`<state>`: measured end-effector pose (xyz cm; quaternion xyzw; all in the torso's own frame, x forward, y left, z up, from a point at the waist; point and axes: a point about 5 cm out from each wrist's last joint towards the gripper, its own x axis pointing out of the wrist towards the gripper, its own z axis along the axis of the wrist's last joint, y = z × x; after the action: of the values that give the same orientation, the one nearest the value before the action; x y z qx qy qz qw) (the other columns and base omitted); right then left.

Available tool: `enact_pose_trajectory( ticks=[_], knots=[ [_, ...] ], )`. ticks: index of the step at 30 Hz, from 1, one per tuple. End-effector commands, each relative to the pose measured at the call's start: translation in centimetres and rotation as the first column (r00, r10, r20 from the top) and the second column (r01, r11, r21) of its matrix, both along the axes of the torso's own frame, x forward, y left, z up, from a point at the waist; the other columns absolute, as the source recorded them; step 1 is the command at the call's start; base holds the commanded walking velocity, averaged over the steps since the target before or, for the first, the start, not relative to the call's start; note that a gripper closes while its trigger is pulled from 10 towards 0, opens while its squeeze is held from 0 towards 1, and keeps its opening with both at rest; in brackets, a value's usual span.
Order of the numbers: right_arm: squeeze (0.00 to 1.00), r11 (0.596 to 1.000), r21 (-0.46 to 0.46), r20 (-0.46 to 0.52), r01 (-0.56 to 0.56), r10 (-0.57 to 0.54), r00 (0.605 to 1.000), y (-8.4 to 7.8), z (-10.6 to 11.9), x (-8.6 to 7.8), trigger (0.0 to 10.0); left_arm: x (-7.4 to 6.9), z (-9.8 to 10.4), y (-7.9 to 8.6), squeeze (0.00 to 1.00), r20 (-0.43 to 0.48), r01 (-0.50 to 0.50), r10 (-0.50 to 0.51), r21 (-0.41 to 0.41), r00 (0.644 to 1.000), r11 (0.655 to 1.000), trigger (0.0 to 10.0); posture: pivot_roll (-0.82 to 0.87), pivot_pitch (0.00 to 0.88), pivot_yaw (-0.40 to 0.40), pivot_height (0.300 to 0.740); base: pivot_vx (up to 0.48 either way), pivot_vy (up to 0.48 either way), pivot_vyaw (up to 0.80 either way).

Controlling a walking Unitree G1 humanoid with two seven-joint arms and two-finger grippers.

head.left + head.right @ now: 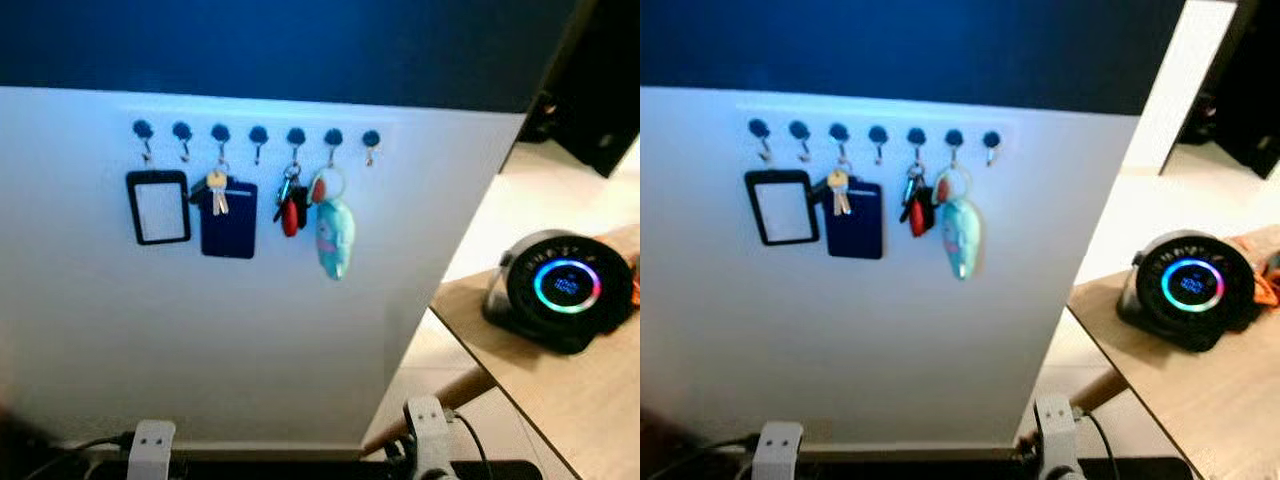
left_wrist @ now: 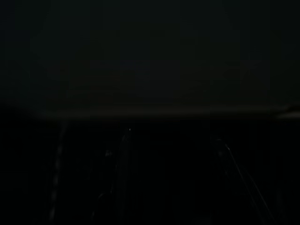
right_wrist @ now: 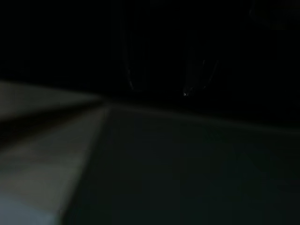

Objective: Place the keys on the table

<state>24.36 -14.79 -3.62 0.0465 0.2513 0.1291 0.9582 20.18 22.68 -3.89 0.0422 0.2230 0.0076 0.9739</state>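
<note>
Left eye view: keys (image 1: pixel 290 205) hang on the fifth hook of the wall rack (image 1: pixel 257 133), table (image 1: pixel 560 390) to its right. Grip undeterminable for both moving grippers. Advice: lift the ring upward off the hook.

Head stereo pair: looks forward and slightly down at a white wall panel (image 1: pixel 240 340), fairly near. Both eyes share the hook row (image 1: pixel 257 133), the hanging keys (image 1: pixel 916 205) and the wooden table's (image 1: pixel 1200 400) left corner at right. Wrist views: nearly black, aimed low; right wrist catches a dim pale surface.
</note>
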Motion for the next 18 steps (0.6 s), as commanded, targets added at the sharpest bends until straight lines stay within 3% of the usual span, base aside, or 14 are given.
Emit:
enact_pose_trajectory(
  ticks=[1,2,3,4,5,7,8,9,10,11,13,15,17,18],
  knots=[
    [0.0,0.993,0.112,0.058,-0.035,0.029,0.998,0.8,1.0,0.7,10.0,-0.4,0.6,0.5,0.0,0.049,0.045,-0.045,0.002,0.998,0.999,10.0,0.11,0.051,-0.068,0.74,0.0,0.0,0.0],
    [0.0,0.962,0.26,0.114,-0.079,0.05,0.992,1.7,2.2,1.5,10.0,-0.2,1.6,0.1,0.0,0.133,0.123,-0.12,-0.013,0.984,0.992,10.0,0.11,0.051,-0.071,0.74,0.0,0.0,0.0],
    [0.0,0.962,0.26,0.114,-0.079,0.05,0.992,1.7,2.2,1.5,10.0,-0.2,1.6,0.1,0.0,0.133,0.123,-0.12,-0.013,0.984,0.992,10.0,0.11,0.051,-0.071,0.74,0.0,0.0,0.0],
    [0.0,0.915,0.385,0.168,-0.121,0.059,0.984,2.3,3.4,2.2,10.0,-0.1,2.4,-0.2,0.0,0.189,0.18,-0.173,-0.016,0.967,0.984,10.0,0.11,0.051,-0.071,0.74,0.0,0.0,0.0],
    [0.0,0.915,0.385,0.168,-0.121,0.059,0.984,2.3,3.4,2.2,10.0,-0.1,2.4,-0.2,0.0,0.189,0.18,-0.173,-0.016,0.967,0.984,10.0,0.11,0.051,-0.071,0.74,0.0,0.0,0.0],
    [0.0,0.771,0.602,0.292,-0.206,0.027,0.956,2.7,6.7,3.6,10.0,0.2,4.8,-0.7,0.0,0.314,0.307,-0.294,0.008,0.903,0.952,10.0,0.11,0.058,-0.071,0.74,0.0,0.0,0.0],
    [0.0,0.771,0.602,0.292,-0.206,0.027,0.956,2.7,6.7,3.6,10.0,0.2,4.8,-0.7,0.0,0.314,0.307,-0.294,0.008,0.903,0.952,10.0,0.11,0.058,-0.071,0.74,0.0,0.0,0.0],
    [0.0,0.66,0.702,0.371,-0.266,-0.021,0.928,2.4,9.3,4.4,10.0,0.7,6.7,-1.1,0.0,0.388,0.348,-0.329,0.022,0.861,0.937,10.0,0.12,0.063,-0.072,0.74,0.0,0.0,0.0],
    [0.0,0.66,0.702,0.371,-0.266,-0.021,0.928,2.4,9.3,4.4,10.0,0.7,6.7,-1.1,0.0,0.388,0.348,-0.329,0.022,0.861,0.937,10.0,0.12,0.063,-0.072,0.74,0.0,0.0,0.0],
    [0.0,0.622,0.729,0.392,-0.286,-0.037,0.919,2.3,10.1,4.6,10.0,0.9,7.3,-1.1,0.0,0.409,0.352,-0.33,0.024,0.851,0.936,10.0,0.12,0.063,-0.072,0.74,0.0,0.0,0.0],
    [0.0,0.507,0.784,0.449,-0.359,-0.064,0.891,2.1,12.4,4.8,10.0,1.5,8.8,-1.7,0.0,0.464,0.37,-0.336,0.02,0.82,0.929,10.0,0.12,0.067,-0.074,0.74,0.0,0.0,0.0],
    [0.0,0.419,0.798,0.502,-0.433,-0.063,0.863,1.9,14.0,4.5,10.0,1.9,9.6,-2.3,0.0,0.497,0.388,-0.344,0.016,0.797,0.922,10.0,0.12,0.069,-0.074,0.74,0.0,0.0,0.0],
    [0.0,0.395,0.799,0.516,-0.455,-0.061,0.854,1.9,14.5,4.4,10.0,2.1,9.8,-2.5,0.0,0.504,0.393,-0.347,0.016,0.791,0.919,10.0,0.12,0.069,-0.074,0.74,0.0,0.0,0.0],
    [0.0,0.359,0.79,0.545,-0.496,-0.044,0.837,1.8,15.1,4.1,10.0,2.3,10.1,-2.9,0.0,0.516,0.402,-0.352,0.018,0.781,0.916,10.0,0.11,0.071,-0.073,0.74,0.0,0.0,0.0]
  ],
)
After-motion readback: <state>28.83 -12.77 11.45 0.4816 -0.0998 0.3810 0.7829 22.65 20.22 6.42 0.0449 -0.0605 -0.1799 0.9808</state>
